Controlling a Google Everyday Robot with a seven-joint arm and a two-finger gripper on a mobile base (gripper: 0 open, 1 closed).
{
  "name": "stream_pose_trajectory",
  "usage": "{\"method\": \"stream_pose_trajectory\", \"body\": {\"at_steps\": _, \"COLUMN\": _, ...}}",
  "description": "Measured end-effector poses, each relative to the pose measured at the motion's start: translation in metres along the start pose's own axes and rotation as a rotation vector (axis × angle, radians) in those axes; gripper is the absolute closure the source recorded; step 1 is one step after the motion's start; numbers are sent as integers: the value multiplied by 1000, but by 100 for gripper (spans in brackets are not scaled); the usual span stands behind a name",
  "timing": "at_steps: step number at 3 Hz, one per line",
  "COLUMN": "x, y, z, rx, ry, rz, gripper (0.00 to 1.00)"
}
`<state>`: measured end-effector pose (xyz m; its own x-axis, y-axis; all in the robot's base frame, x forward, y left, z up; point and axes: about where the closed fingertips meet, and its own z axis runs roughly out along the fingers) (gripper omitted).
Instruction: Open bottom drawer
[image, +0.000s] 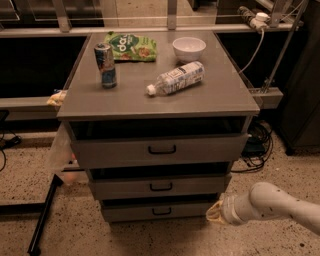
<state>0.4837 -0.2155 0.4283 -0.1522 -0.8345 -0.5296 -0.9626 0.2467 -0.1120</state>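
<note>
The bottom drawer is the lowest and narrowest of three grey fronts on the cabinet, with a small black loop handle at its centre. It sits closed, flush under the middle drawer. My gripper is at the end of the white arm, low near the floor. It is just right of the bottom drawer's right end, level with it and well right of the handle.
The top drawer is the widest. On the cabinet top stand a can, a lying plastic bottle, a white bowl and a green snack bag. Cables lie at the right; a black bar lies on the floor at the left.
</note>
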Motion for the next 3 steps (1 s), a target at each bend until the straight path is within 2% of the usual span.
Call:
{"method": "stream_pose_trajectory", "body": {"at_steps": 1, "x": 7, "y": 13, "z": 21, "rx": -29, "ry": -16, "rz": 25, "gripper": 100}}
{"method": "stream_pose_trajectory", "body": {"at_steps": 2, "x": 25, "y": 18, "z": 32, "rx": -5, "ry": -10, "rz": -30, "gripper": 100}}
{"method": "stream_pose_trajectory", "body": {"at_steps": 3, "x": 51, "y": 19, "z": 61, "rx": 34, "ry": -21, "rz": -83, "gripper": 100}}
